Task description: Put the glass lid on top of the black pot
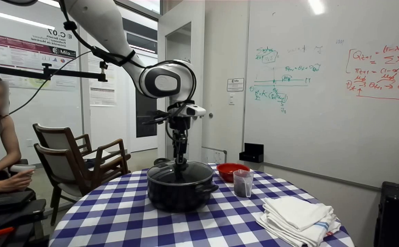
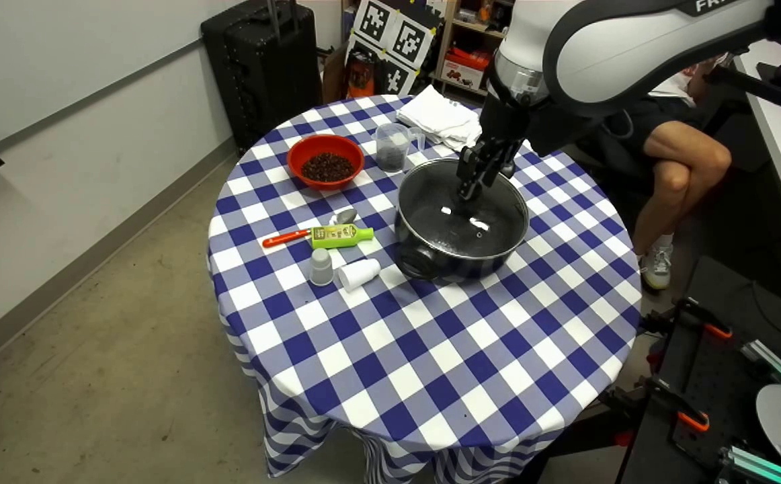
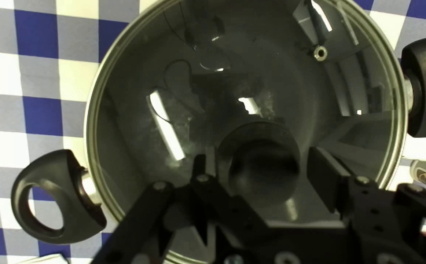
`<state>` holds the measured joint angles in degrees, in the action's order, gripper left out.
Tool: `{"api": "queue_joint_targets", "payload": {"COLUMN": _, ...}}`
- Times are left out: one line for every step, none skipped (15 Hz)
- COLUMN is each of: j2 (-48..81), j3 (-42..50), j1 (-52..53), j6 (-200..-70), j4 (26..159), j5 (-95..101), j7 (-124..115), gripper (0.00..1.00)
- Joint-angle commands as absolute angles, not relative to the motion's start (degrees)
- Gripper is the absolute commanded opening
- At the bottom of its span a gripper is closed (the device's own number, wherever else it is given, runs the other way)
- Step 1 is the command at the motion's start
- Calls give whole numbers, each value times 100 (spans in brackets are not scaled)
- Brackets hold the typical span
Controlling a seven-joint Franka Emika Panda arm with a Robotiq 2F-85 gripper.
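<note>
While gripper straddles knob, glass lid caps black pot

Because glass is likely slick, stiff and easily chipped, the lid directly beneath the gripper is best held by that knob, which lies between fingers standing apart.

Black pot — blue-white checked tablecloth; red bowl — jug contents perhaps dark grey.
</note>
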<state>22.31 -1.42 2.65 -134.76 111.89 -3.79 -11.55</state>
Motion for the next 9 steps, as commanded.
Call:
{"api": "queue_joint_targets", "payload": {"j2": 2084, "j3": -65, "j1": 359, "j6": -13449, "j4": 11327, "j5": -314, "j7": -1321, "gripper": 95}}
{"api": "queue_joint_targets", "payload": {"j2": 2068, "j3": -69, "j1": 355, "j6": -13458, "j4": 11354, "j5": -329, "j7": -1322, "gripper": 100}}
{"api": "queue_joint_targets", "payload": {"j2": 2043, "j3": -76, "j1": 350, "j6": -13471, "j4": 11390, "j5": -348, "j7": -1324, "gripper": 100}}
{"api": "queue_joint_targets", "payload": {"j2": 1950, "j3": -152, "j1": 290, "j6": -13452, "j4": 11487, "j5": -506, "j7": -1192, "gripper": 100}}
{"api": "queue_joint_targets", "payload": {"j2": 1827, "j3": -237, "j1": 230, "j6": -13507, "j4": 11626, "j5": -696, "j7": -1044, "gripper": 100}}
{"api": "queue_joint_targets", "payload": {"j2": 2173, "j3": -132, "j1": 289, "j6": -13466, "j4": 11289, "j5": -499, "j7": -1147, "gripper": 100}}
{"api": "queue_joint_targets", "payload": {"j2": 2109, "j3": -152, "j1": 286, "j6": -13467, "j4": 11353, "j5": -562, "j7": -1133, "gripper": 100}}
{"api": "queue_joint_targets", "payload": {"j2": 2049, "j3": -166, "j1": 287, "j6": -13467, "j4": 11412, "j5": -586, "j7": -1133, "gripper": 100}}
{"api": "queue_joint_targets", "payload": {"j2": 1996, "j3": -174, "j1": 287, "j6": -13467, "j4": 11456, "j5": -598, "j7": -1133, "gripper": 100}}
